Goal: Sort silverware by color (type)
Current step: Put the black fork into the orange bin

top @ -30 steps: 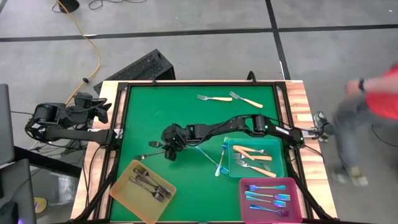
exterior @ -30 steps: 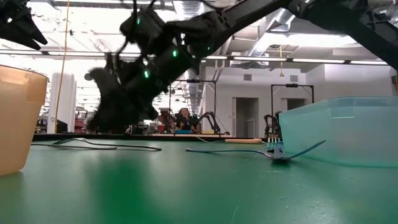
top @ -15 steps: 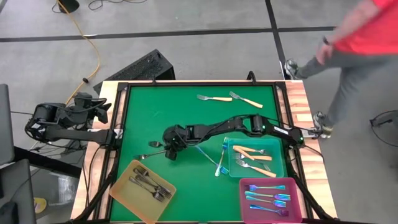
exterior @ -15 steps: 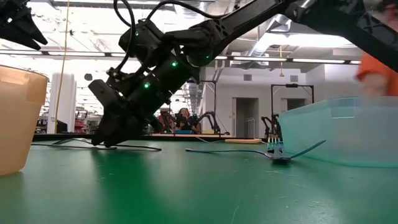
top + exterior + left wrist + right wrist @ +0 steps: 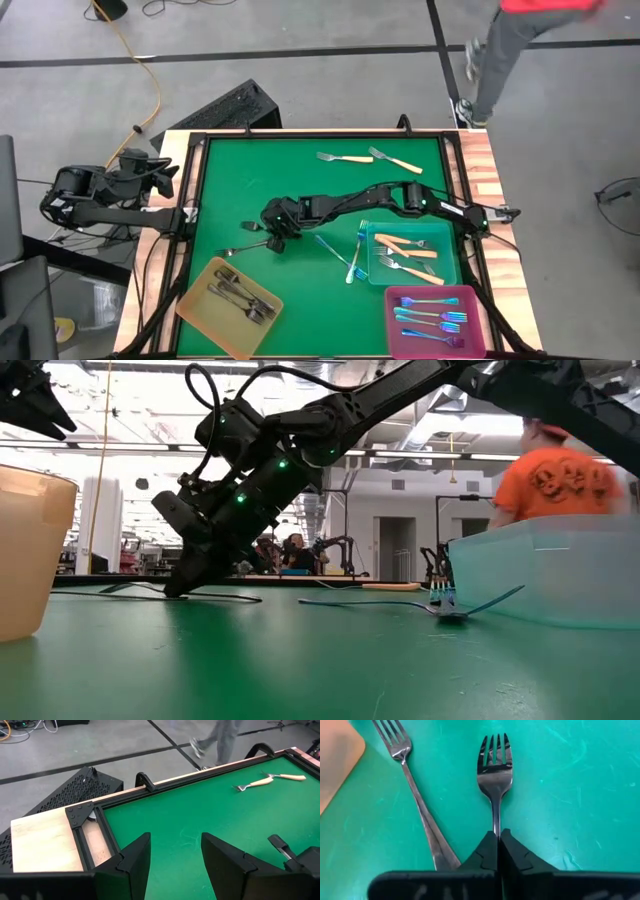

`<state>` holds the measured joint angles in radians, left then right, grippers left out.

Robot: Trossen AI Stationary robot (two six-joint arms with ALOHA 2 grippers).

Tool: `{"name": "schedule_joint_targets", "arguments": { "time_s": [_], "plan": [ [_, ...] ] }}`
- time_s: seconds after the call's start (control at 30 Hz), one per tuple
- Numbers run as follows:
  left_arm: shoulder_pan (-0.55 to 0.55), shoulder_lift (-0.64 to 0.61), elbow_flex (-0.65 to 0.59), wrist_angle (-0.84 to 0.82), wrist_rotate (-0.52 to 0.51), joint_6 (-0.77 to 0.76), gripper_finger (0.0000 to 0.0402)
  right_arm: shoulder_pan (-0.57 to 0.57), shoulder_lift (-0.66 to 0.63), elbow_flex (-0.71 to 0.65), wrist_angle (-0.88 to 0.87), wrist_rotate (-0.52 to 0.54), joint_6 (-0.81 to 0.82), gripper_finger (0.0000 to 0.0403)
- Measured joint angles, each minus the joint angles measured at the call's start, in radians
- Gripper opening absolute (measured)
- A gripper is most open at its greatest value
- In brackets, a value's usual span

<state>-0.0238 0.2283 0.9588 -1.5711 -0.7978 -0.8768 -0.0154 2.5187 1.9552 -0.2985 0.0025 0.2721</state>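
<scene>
Right claw [image 5: 498, 837] clamped on one of two loose dark-grey forks [image 5: 494, 775].

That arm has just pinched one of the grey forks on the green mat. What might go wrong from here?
The right gripper has its jaws shut on only the thin handle of a grey fork, so the fork could swing or slip when lifted. A second grey fork lies right beside it and might get dragged along. The yellow tray already holds several forks, so a dropped one could bounce out.
</scene>
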Motion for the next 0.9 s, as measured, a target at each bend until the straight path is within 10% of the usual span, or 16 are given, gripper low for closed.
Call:
{"name": "schedule_joint_targets", "arguments": {
  "time_s": [0.9],
  "plan": [
    [0.000, 0.000, 0.000, 0.000, 0.005, -0.027, 0.0158, 0.029, -0.135, -0.008, 0.031, -0.004, -0.018, 0.0019]
  ]
}}
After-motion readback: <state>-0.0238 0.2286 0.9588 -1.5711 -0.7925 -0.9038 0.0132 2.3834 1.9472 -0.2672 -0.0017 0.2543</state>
